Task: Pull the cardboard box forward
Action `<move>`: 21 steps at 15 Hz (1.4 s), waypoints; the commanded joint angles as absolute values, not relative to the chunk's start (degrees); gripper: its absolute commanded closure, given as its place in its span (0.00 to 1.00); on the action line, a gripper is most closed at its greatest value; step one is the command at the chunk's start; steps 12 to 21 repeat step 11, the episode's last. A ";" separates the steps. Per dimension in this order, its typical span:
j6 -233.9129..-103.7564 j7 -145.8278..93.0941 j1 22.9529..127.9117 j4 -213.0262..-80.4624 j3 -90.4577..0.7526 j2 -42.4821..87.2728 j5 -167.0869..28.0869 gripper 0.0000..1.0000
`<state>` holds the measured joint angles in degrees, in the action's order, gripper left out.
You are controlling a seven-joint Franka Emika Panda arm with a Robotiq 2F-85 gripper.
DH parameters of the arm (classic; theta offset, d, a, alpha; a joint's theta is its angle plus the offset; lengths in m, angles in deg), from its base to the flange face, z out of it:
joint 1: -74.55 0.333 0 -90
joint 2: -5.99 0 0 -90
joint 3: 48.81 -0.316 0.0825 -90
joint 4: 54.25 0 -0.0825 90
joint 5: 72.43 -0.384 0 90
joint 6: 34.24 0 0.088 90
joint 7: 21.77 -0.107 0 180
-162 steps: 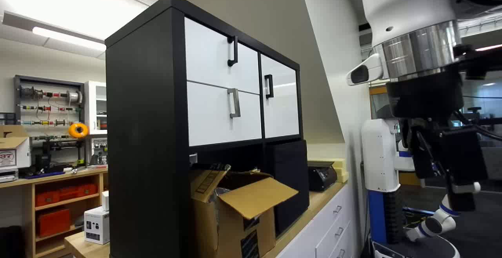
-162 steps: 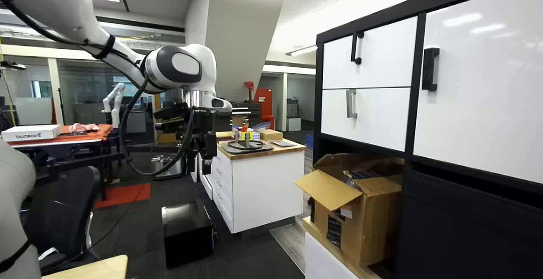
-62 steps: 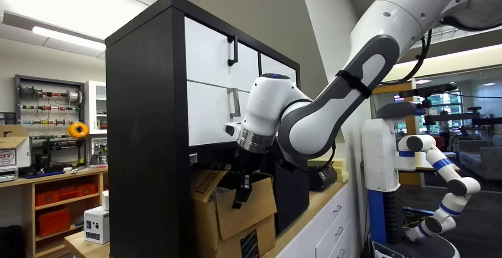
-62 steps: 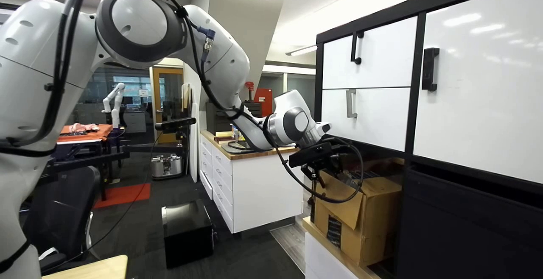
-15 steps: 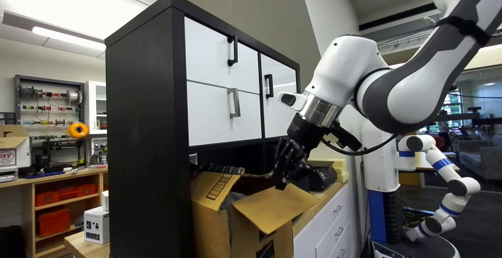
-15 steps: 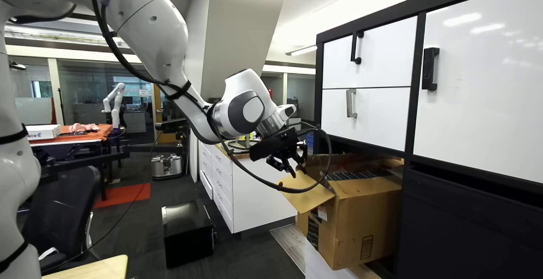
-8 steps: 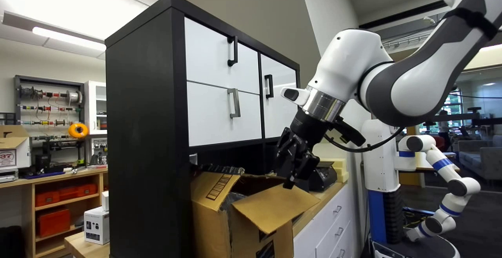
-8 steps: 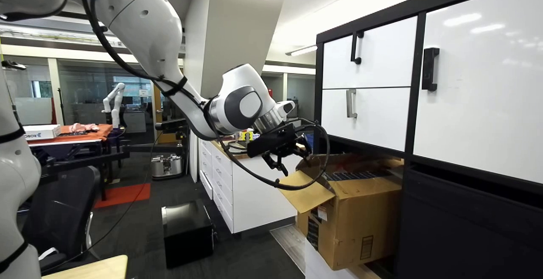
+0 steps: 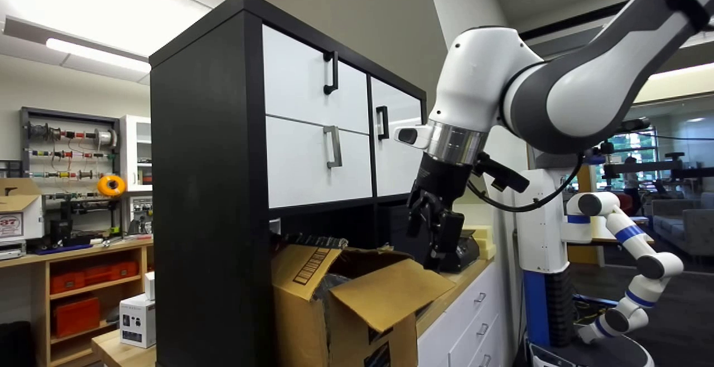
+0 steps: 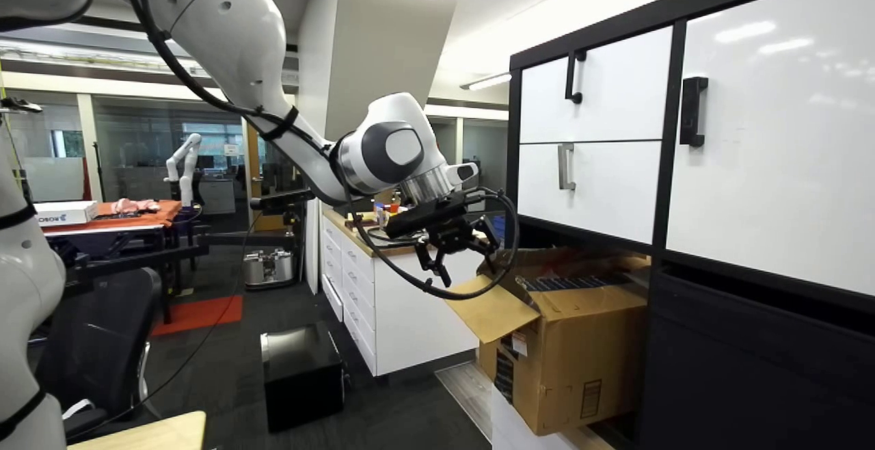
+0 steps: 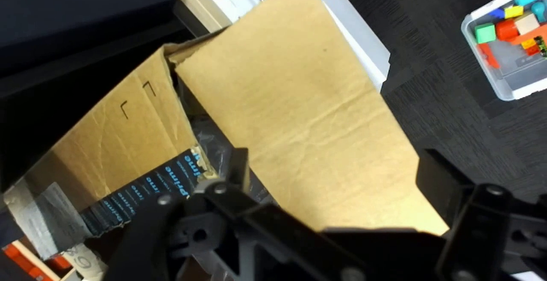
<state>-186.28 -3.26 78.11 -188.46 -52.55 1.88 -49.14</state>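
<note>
The cardboard box (image 9: pixel 298 328) stands in the lower left bay of the black cabinet (image 9: pixel 201 188), sticking out in front of it. Its lower front appears to reach past the counter edge in an exterior view (image 10: pixel 581 361). The box's front flap (image 9: pixel 393 294) slopes outward; it fills the middle of the wrist view (image 11: pixel 307 114). Dark plastic shows inside. My gripper (image 9: pixel 422 244) is open and empty, above the flap and apart from it, also in an exterior view (image 10: pixel 470 269). In the wrist view its spread fingers (image 11: pixel 337 174) have nothing between them; the flap lies beyond.
A dark fabric bin (image 10: pixel 752 368) fills the bay beside the box. A black device (image 9: pixel 457 252) sits on the counter (image 9: pixel 452 300) beyond. White drawers (image 9: pixel 463 333) are below. A toy bin (image 11: pixel 504 65) and a black box (image 10: pixel 301 381) are on the floor.
The box has come forward out of the bay since about four seconds ago, when my gripper was at its front flap. In the last second the fingers have moved away.
</note>
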 commanded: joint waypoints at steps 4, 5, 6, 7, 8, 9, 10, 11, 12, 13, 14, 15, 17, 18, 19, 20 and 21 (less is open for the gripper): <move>-170.77 -11.47 78.86 -182.97 -54.59 1.61 -49.45 0.00; -169.23 -12.17 78.92 -182.31 -54.74 1.85 -49.86 0.00; -168.04 -12.75 78.99 -181.81 -54.82 2.06 -50.33 0.00; -167.22 -13.36 79.04 -181.45 -54.81 2.16 -50.95 0.00; -170.35 -11.22 78.87 -183.00 -54.43 1.91 -49.98 0.00; -169.68 -11.66 78.91 -182.71 -54.46 1.98 -50.29 0.00; -169.49 -11.76 78.93 -182.58 -54.47 2.02 -50.49 0.00; -169.44 -11.79 78.94 -182.53 -54.46 2.04 -50.59 0.00; -169.44 -11.79 78.94 -182.53 -54.46 2.04 -50.59 0.00; -169.44 -11.79 78.94 -182.53 -54.46 2.04 -50.59 0.00; -169.44 -11.79 78.94 -182.53 -54.46 2.04 -50.59 0.00; -169.44 -11.79 78.94 -182.53 -54.46 2.04 -50.59 0.00; -169.44 -11.79 78.94 -182.53 -54.46 2.04 -50.59 0.00; -169.44 -11.79 78.94 -182.53 -54.46 2.04 -50.59 0.00; -169.44 -11.79 78.94 -182.53 -54.46 2.04 -50.59 0.00; -169.44 -11.79 78.94 -182.53 -54.46 2.04 -50.59 0.00; -169.44 -11.79 78.94 -182.53 -54.46 2.04 -50.59 0.00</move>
